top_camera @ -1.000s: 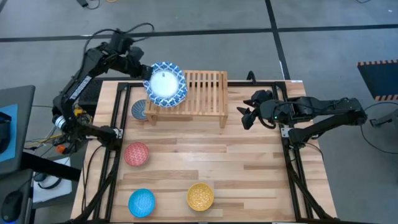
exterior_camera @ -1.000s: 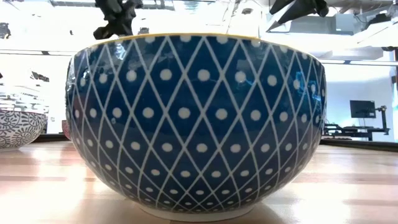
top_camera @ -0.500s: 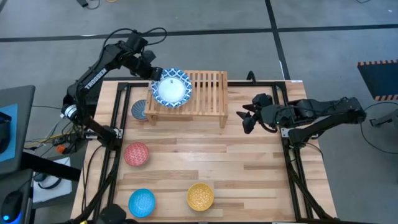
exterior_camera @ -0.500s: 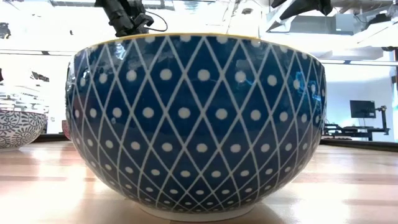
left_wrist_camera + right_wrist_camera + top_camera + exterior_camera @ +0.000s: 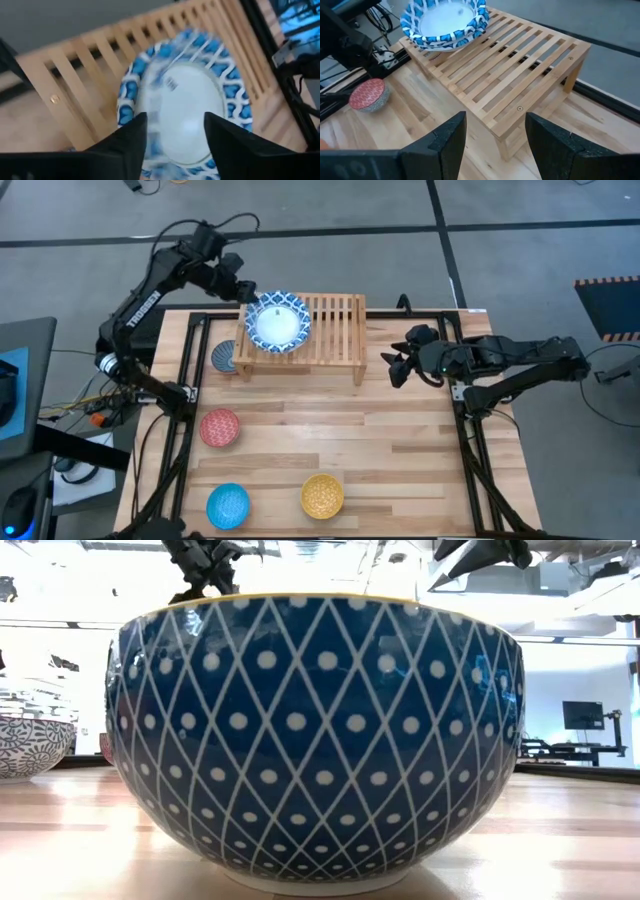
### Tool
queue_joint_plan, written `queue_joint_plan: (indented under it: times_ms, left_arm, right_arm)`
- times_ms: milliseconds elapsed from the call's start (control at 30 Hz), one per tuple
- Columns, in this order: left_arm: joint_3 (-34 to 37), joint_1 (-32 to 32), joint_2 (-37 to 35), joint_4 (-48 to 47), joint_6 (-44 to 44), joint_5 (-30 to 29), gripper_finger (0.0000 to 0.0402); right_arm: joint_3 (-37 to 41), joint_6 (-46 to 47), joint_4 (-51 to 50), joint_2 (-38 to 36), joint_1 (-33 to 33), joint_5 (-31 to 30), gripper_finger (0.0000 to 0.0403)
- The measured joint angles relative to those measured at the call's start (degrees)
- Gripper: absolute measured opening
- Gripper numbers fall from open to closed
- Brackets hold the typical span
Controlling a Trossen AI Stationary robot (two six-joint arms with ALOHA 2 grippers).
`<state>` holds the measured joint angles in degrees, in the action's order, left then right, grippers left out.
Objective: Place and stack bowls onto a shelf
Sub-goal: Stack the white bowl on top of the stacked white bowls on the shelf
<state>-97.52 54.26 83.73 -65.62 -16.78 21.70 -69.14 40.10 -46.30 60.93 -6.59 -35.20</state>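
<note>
A white bowl with a blue-patterned rim (image 5: 278, 323) rests by its base on the slats at the left end of the light-wood shelf (image 5: 330, 330). It also shows in the left wrist view (image 5: 185, 107) and the right wrist view (image 5: 445, 20). My left gripper (image 5: 243, 290) is open and empty just off the bowl's far-left rim, and its fingers (image 5: 127, 142) stand short of the bowl. My right gripper (image 5: 395, 368) is open and empty above the table, right of the shelf. The grey-blue (image 5: 224, 357), red (image 5: 219, 427), bright blue (image 5: 228, 505) and yellow (image 5: 322, 496) bowls sit on the table.
The shelf's middle and right slats (image 5: 520, 65) are bare. The grey-blue bowl sits right beside the shelf's left leg. In the low view, a blue diamond-patterned bowl wall with a yellow rim (image 5: 315, 730) fills the picture. Black frame rails (image 5: 190, 350) run along the table's sides.
The white bowl, held higher over the shelf's far-left corner a second ago, has come down and a little to the right onto the slats. My left gripper has let go.
</note>
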Motion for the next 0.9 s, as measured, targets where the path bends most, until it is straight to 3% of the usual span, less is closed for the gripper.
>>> queue_joint_plan:
  times_ms: [167,367,567,733,900]
  left_arm:
    - [-3.1,0.0,-0.3,2.1,2.0,-5.0,0.0204]
    - [2.3,-1.3,-0.2,3.7,5.2,-12.2,0.0206]
    - [7.1,-1.4,-0.2,7.2,5.2,-12.9,0.0206]
    - [8.8,-2.2,-0.2,7.5,4.0,-11.5,0.0206]
    - [6.3,-3.9,-2.1,8.0,4.2,-12.2,0.0206]
  right_arm:
    - [0.0,0.4,0.1,0.3,0.1,-0.4,0.023]
    - [0.0,0.0,4.9,0.3,3.7,-1.9,0.023]
    - [0.0,0.4,8.5,0.3,4.3,-2.5,0.0229]
    - [0.1,0.7,5.5,1.1,3.5,-2.1,0.0218]
    - [0.0,1.9,5.0,1.9,4.7,4.4,0.0214]
